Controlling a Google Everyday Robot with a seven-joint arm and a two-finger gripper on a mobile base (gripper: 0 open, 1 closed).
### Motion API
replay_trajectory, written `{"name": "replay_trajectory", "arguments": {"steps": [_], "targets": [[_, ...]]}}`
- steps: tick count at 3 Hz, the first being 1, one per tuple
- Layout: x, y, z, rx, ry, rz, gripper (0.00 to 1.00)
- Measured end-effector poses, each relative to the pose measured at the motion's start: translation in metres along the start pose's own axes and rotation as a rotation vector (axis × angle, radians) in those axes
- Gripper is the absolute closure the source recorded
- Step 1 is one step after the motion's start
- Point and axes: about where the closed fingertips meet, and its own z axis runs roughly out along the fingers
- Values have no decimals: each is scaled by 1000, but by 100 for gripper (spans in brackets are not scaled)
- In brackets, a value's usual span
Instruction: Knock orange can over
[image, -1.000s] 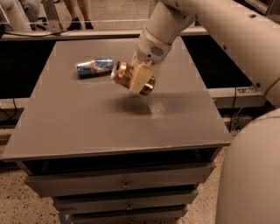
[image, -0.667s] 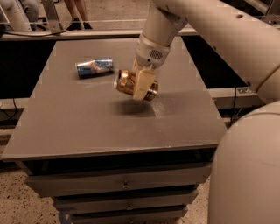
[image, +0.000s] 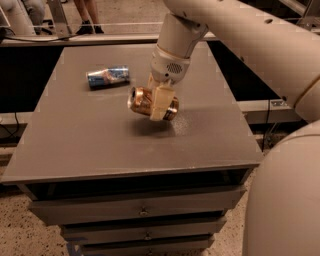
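Copper-orange and tipped nearly onto its side, the orange can (image: 144, 101) was between the opening fingers of the end effector (image: 158, 107). It hung just above the middle of the grey tabletop (image: 100, 145), casting a shadow below. A blue and silver can (image: 108, 77) lay sideways at the far left.
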Motion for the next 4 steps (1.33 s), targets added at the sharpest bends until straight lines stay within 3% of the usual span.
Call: {"name": "replay_trajectory", "arguments": {"steps": [3,4], "targets": [[-13,13,2,27,-47,-13,13],[-17,20,6,23,-59,-15,0]]}}
